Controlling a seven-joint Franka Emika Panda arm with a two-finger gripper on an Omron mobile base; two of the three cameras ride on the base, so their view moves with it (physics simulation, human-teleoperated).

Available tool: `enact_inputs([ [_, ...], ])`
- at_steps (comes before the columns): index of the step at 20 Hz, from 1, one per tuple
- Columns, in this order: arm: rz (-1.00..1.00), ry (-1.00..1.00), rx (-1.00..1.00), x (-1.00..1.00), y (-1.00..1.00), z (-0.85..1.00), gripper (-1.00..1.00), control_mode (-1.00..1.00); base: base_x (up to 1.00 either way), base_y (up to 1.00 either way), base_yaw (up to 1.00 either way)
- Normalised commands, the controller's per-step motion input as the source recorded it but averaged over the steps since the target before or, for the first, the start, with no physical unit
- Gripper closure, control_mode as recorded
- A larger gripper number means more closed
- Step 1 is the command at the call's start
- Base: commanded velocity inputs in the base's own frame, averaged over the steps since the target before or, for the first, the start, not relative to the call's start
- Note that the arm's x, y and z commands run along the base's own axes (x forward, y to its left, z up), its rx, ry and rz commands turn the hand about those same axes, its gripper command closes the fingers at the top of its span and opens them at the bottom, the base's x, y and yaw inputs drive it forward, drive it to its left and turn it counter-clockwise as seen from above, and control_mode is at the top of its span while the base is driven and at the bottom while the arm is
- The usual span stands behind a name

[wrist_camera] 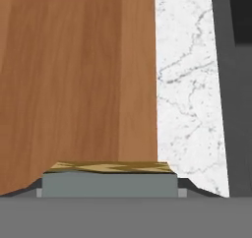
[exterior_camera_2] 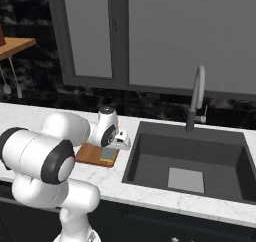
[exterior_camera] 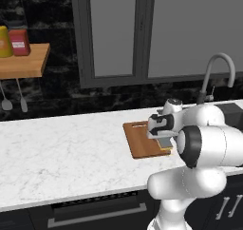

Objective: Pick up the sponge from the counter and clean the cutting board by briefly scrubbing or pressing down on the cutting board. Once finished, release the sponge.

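Note:
The reddish-brown cutting board point(exterior_camera: 141, 141) point(exterior_camera_2: 89, 154) point(wrist_camera: 74, 84) lies on the white marble counter point(exterior_camera: 61, 153) point(wrist_camera: 189, 99), just left of the sink. The sponge point(exterior_camera: 165, 143) point(exterior_camera_2: 107, 156) point(wrist_camera: 109, 182), grey over a yellow base, rests on the board's right edge. My gripper point(exterior_camera: 164, 138) point(exterior_camera_2: 108, 151) point(wrist_camera: 109, 193) points down over it, shut on the sponge. Slivers of the fingertips point(wrist_camera: 182, 193) touch its two ends. The sponge shows below the hand in both base views.
A dark sink point(exterior_camera_2: 190, 158) with a curved grey faucet point(exterior_camera_2: 197, 98) point(exterior_camera: 216, 72) sits right of the board. A light-wood wall shelf point(exterior_camera: 23, 62) with jars hangs at the far left, with utensils below it. A window runs behind the counter.

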Motion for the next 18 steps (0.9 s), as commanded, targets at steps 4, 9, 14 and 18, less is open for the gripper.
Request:
enact_inputs([
  [4,-0.06,0.00,0.00,0.96,0.23,0.11,1.00,-1.00,0.00,0.00,0.00],
  [9,-0.13,0.00,0.00,0.93,0.28,0.00,1.00,-1.00,0.00,0.00,0.00],
  [14,-0.13,0.00,0.00,0.48,0.26,-0.03,1.00,-1.00,0.00,0.00,0.00],
  [18,-0.04,0.00,0.00,0.06,0.02,-0.31,1.00,-1.00,0.00,0.00,0.00],
])
